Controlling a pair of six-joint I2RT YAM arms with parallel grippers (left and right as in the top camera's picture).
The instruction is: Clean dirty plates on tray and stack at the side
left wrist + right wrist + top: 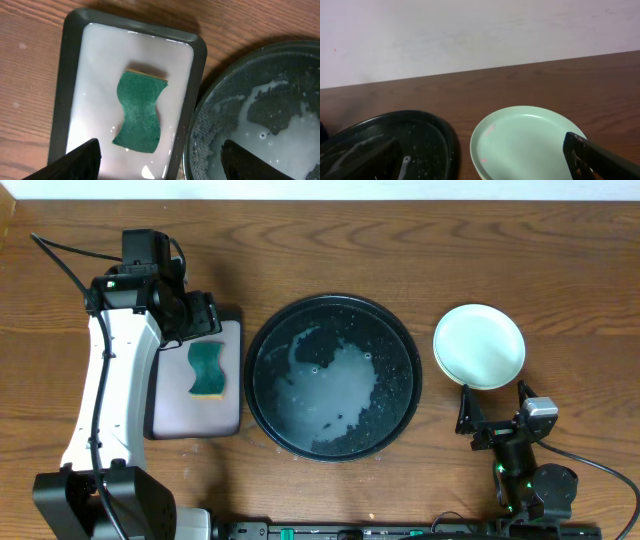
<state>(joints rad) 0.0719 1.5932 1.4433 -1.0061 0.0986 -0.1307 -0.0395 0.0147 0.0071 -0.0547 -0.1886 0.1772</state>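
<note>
The large round black tray sits mid-table, wet with foamy water and holding no plates; it also shows in the left wrist view and right wrist view. A stack of plates with a pale mint-green one on top stands right of the tray, also in the right wrist view; the lower plates are hidden. My left gripper is open and empty above the small tray's far edge. My right gripper is open and empty, just in front of the plate stack.
A small rectangular black-rimmed tray with a pale pink mat lies left of the round tray and holds a green sponge, also seen in the left wrist view. A pale wall runs behind the table's far edge.
</note>
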